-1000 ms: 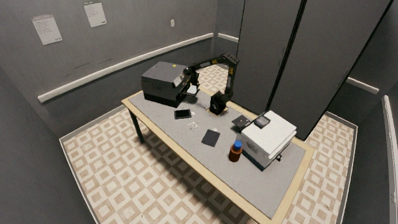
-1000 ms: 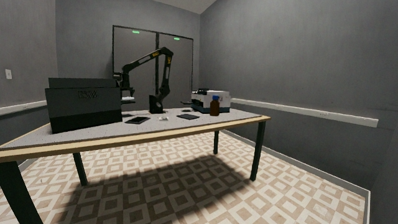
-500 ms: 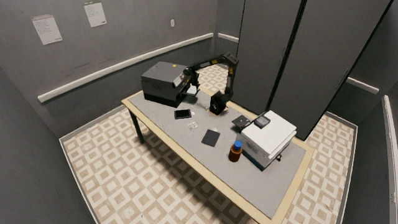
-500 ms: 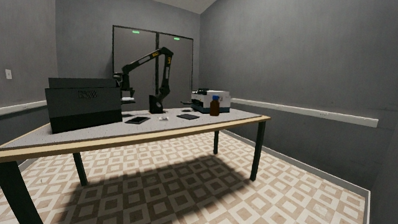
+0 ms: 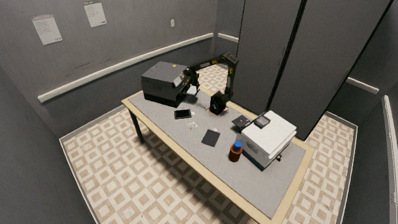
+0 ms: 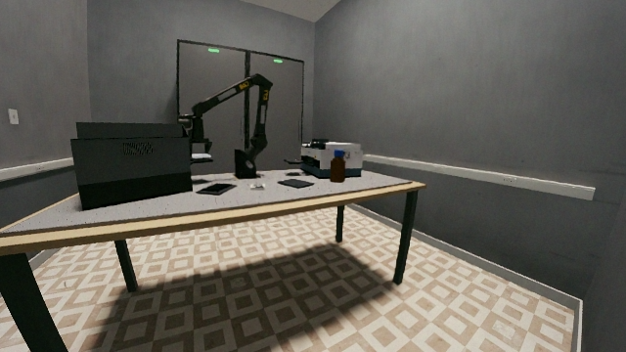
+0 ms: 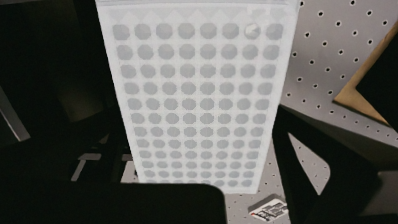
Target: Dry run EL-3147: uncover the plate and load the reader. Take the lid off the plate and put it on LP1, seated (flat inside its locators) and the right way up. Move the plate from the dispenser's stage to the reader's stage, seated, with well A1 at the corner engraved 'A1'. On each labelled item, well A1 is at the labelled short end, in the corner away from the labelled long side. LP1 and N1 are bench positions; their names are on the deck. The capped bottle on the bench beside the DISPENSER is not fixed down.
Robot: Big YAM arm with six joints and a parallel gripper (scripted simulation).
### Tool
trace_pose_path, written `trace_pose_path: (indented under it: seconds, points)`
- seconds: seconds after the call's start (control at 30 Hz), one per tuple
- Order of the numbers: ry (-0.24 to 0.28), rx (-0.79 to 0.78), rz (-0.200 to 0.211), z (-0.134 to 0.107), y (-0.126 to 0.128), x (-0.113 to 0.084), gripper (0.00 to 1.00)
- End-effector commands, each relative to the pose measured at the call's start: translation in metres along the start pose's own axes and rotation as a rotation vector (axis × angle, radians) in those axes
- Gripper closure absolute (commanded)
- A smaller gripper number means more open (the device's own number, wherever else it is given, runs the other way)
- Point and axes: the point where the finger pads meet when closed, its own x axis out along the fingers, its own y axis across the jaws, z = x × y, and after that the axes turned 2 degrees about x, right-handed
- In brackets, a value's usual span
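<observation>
The white well plate [image 5: 193,90] [image 6: 200,156] [image 7: 200,100] is uncovered and fills the middle of the wrist view, its wells facing up. My gripper [image 5: 191,84] [image 6: 199,147] grips it across its short width, with a dark finger on either long side. It holds the plate level at the front of the dark reader box [image 5: 161,82] [image 6: 129,166], close over the reader's stage, which the plate hides. I cannot tell whether the plate touches the stage. The dispenser's stage [image 5: 240,119] by the white dispenser [image 5: 270,134] [image 6: 333,154] holds nothing.
A dark framed tray [image 5: 182,114] [image 6: 215,188] lies on the bench near the reader, with a small clear item [image 5: 193,125] beside it and a flat dark pad [image 5: 210,137] [image 6: 295,183] further along. The capped brown bottle [image 5: 235,151] [image 6: 337,167] stands beside the dispenser. The arm's base [image 5: 217,104] stands at the back edge.
</observation>
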Motion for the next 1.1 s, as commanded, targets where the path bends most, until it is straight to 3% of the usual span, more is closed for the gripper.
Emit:
trace_pose_path:
  seconds: [0.0,1.07]
  points:
    - [-0.005,-0.010,0.006,-0.0015,0.0035,0.0036,0.14]
    - [-0.006,-0.005,0.007,-0.0003,0.0029,0.0122,0.14]
